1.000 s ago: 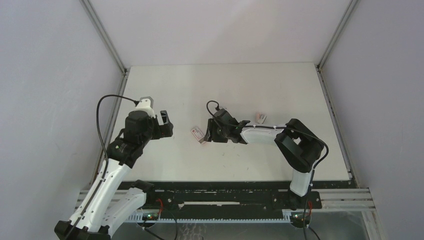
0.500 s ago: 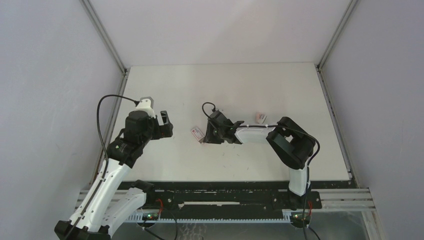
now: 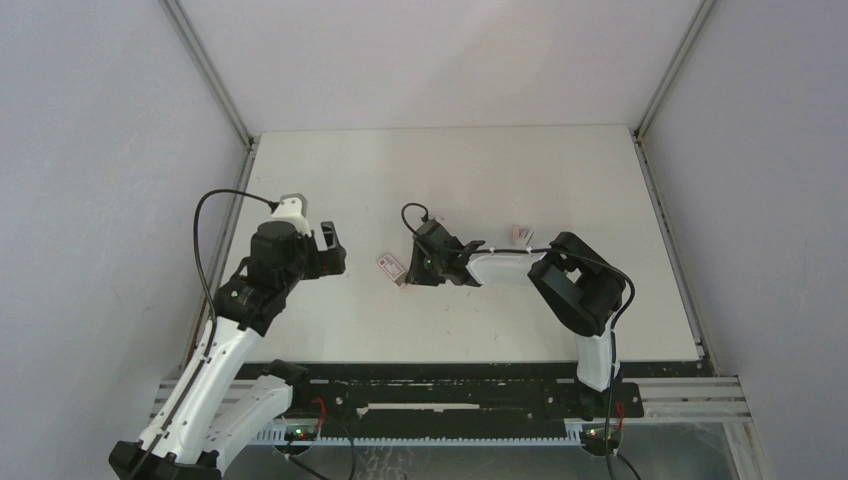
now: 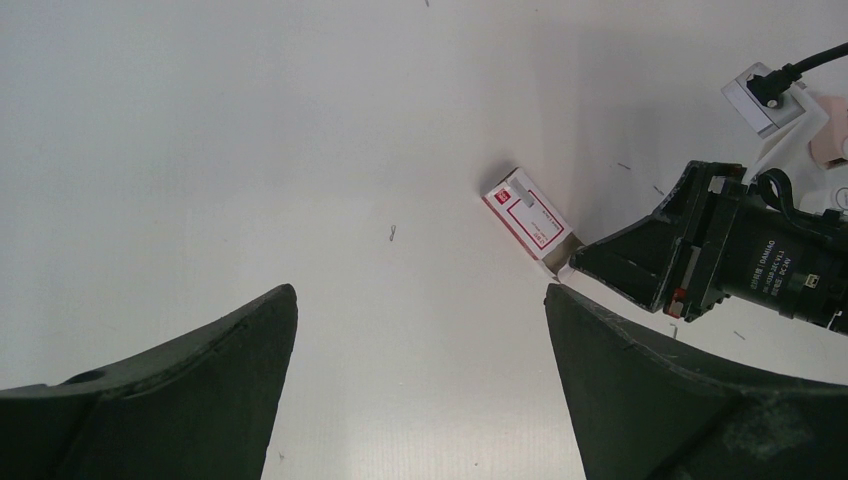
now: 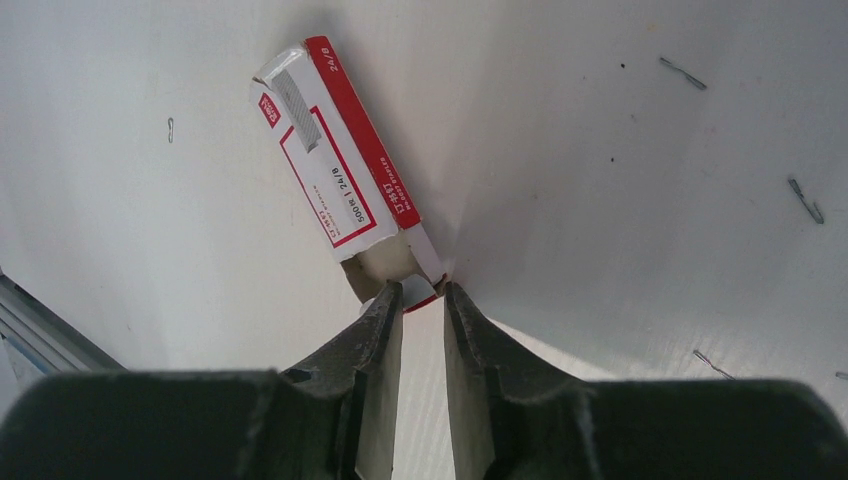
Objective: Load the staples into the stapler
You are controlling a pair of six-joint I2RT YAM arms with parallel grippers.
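One red-and-white staple box (image 5: pixel 335 150) is lying flat on the white table (image 3: pixel 450 170), near its middle, with its open flap end pointing at the right gripper (image 5: pixel 422 295). That claw's jaws are standing nearly closed, with only a thin slit between them and the tips touching the flap; whether they are pinching it I cannot tell. A few loose staples (image 5: pixel 683 72) are lying scattered nearby. The left gripper (image 4: pixel 420 290) is hovering well apart to the left, jaws spread wide, holding nothing.
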